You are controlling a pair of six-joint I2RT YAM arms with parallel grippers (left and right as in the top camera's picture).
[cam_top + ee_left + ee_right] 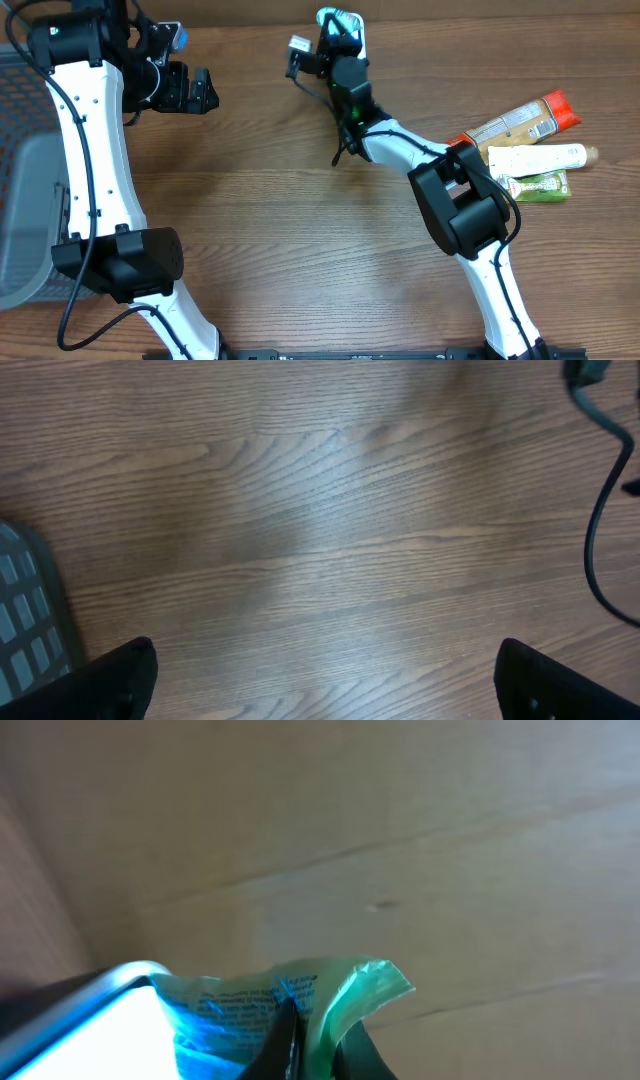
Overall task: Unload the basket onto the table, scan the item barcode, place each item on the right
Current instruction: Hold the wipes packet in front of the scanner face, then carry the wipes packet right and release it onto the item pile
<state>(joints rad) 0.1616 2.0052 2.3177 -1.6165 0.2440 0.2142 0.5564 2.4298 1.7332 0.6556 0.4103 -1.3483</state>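
Pinched in your right gripper (295, 1045), a blue-green packet (230, 1010) is held out, likely for scanning; well apart from it, your left gripper (325, 670) gapes empty.

Overhead straight down on table (300, 250); left wrist low over same wood; right wrist against packet (250, 1010).

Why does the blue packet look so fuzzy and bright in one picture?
Right wrist: the packet is very close to the lens, so it is out of focus, with a washed-out white patch beside it. Left wrist: the table looks soft too, with a pale sheen mid-frame. Overhead: sharp and evenly lit.
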